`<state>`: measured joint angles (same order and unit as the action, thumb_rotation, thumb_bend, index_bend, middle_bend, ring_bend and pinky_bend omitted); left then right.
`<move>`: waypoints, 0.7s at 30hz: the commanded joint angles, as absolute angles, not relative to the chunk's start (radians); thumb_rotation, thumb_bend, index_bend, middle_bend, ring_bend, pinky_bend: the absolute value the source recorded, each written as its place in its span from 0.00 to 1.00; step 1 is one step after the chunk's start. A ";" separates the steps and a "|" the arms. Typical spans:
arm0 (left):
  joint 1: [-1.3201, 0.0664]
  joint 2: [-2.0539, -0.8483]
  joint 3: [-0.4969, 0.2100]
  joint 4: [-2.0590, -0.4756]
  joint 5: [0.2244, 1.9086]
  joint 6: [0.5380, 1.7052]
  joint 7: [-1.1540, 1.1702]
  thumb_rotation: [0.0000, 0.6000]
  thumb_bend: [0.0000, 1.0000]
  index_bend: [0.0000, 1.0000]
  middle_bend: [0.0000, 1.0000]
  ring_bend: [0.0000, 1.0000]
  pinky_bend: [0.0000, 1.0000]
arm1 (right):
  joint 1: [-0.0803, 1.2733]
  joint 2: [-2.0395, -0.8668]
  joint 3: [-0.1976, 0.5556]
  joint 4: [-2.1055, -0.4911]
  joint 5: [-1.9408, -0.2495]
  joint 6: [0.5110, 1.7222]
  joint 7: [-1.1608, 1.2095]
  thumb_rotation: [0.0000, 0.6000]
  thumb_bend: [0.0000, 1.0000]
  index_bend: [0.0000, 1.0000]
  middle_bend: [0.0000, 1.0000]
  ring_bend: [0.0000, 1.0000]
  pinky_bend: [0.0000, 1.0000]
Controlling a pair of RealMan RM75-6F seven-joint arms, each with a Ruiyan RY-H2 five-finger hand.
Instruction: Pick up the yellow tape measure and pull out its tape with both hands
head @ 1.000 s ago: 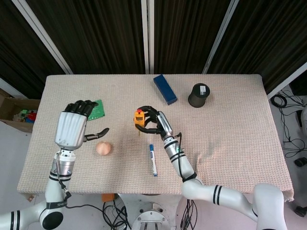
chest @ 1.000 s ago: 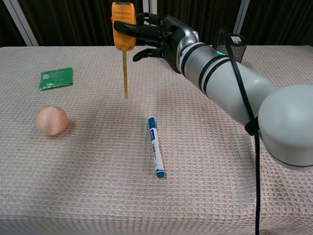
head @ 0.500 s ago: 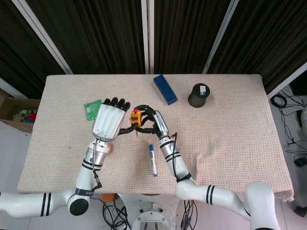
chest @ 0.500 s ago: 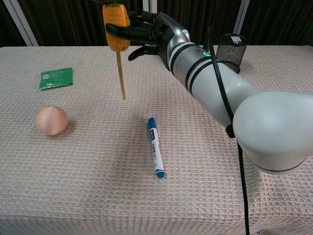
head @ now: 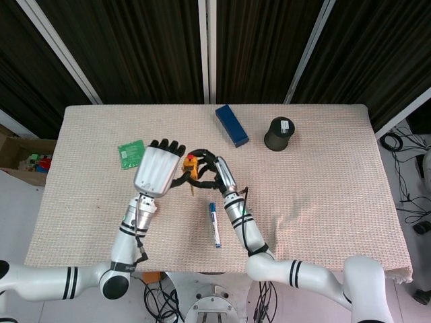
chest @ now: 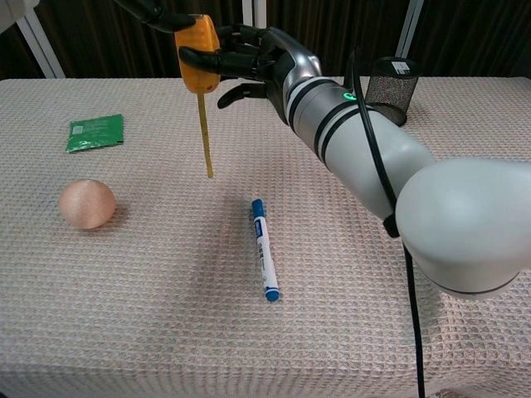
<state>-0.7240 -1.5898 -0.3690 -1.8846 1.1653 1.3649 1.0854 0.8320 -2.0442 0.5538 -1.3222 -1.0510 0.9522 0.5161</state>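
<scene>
My right hand (head: 214, 172) (chest: 264, 62) grips the yellow tape measure (head: 192, 167) (chest: 197, 61) and holds it well above the table. A short length of yellow tape (chest: 204, 134) hangs straight down from the case, its tip free. My left hand (head: 157, 171) is raised just left of the case with its back to the head camera and its fingers spread. In the chest view its dark thumb shows, at the case's upper left corner. I cannot tell whether it touches the case. The left hand holds nothing.
A blue marker (head: 214, 225) (chest: 265, 249) lies below the hands. A peach ball (chest: 86, 203) and a green packet (head: 130, 155) (chest: 94, 133) lie to the left. A blue box (head: 231, 125) and a black mesh cup (head: 279, 133) (chest: 387, 79) stand at the back.
My left hand has swung in from the far left and stopped beside the tape measure. My right hand has shifted the case a little to the left, still holding it.
</scene>
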 commanded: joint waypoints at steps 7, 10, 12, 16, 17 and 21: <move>-0.747 -1.593 -0.359 -1.866 1.151 1.371 1.058 0.91 0.29 0.52 0.51 0.48 0.60 | 0.833 -2.041 0.550 -1.321 -1.061 0.948 0.523 1.00 0.45 0.68 0.54 0.53 0.61; -0.753 -1.592 -0.352 -1.862 1.149 1.371 1.051 1.00 0.34 0.54 0.51 0.48 0.61 | 0.833 -2.041 0.549 -1.318 -1.063 0.947 0.525 1.00 0.45 0.68 0.54 0.53 0.61; -0.757 -1.591 -0.350 -1.863 1.142 1.370 1.049 1.00 0.37 0.54 0.52 0.49 0.61 | 0.834 -2.041 0.548 -1.317 -1.065 0.947 0.527 1.00 0.45 0.68 0.54 0.53 0.61; -0.765 -1.590 -0.346 -1.864 1.126 1.368 1.040 1.00 0.43 0.55 0.52 0.49 0.61 | 0.835 -2.040 0.545 -1.316 -1.074 0.950 0.529 1.00 0.45 0.68 0.54 0.53 0.61; -0.766 -1.589 -0.346 -1.865 1.123 1.369 1.039 1.00 0.44 0.55 0.52 0.49 0.61 | 0.835 -2.040 0.545 -1.315 -1.076 0.951 0.529 1.00 0.45 0.68 0.54 0.53 0.61; -0.772 -1.581 -0.344 -1.876 1.113 1.373 1.036 1.00 0.47 0.55 0.52 0.49 0.61 | 0.833 -2.038 0.544 -1.316 -1.079 0.953 0.531 1.00 0.45 0.68 0.54 0.53 0.61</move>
<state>-0.7707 -1.5823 -0.3446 -1.8744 1.1144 1.3720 1.0360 0.8333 -2.0375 0.5437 -1.3163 -1.0788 0.9535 0.5306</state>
